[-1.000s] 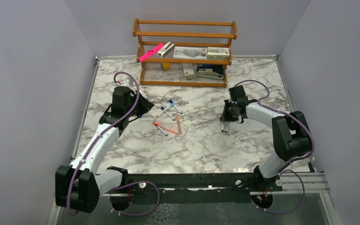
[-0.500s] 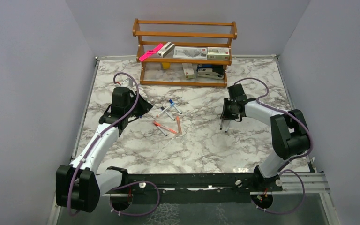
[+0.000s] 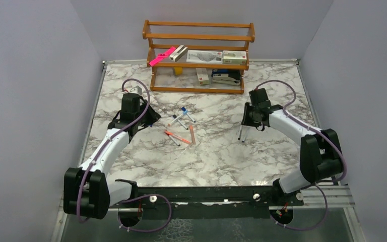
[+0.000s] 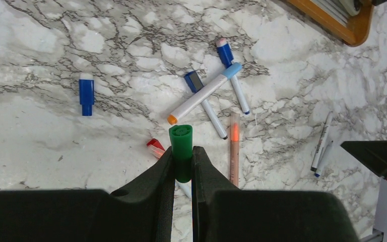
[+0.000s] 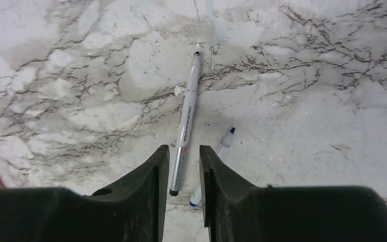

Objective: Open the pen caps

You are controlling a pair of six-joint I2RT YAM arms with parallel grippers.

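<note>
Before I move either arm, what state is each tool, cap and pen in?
left tool: shut on the green cap.
green cap: off any pen, pinched in the left tool.
right tool: open, empty.
blue cap: loose, lying by itself.
light-blue-capped pen: capped, lying across another pen.
grey pen: lying flat below the right tool, tip bare.

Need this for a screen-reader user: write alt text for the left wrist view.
The left gripper pinches a green pen cap above a marble table. Beyond it lie a loose blue cap, a crossed cluster of white pens and an orange pen.
</note>
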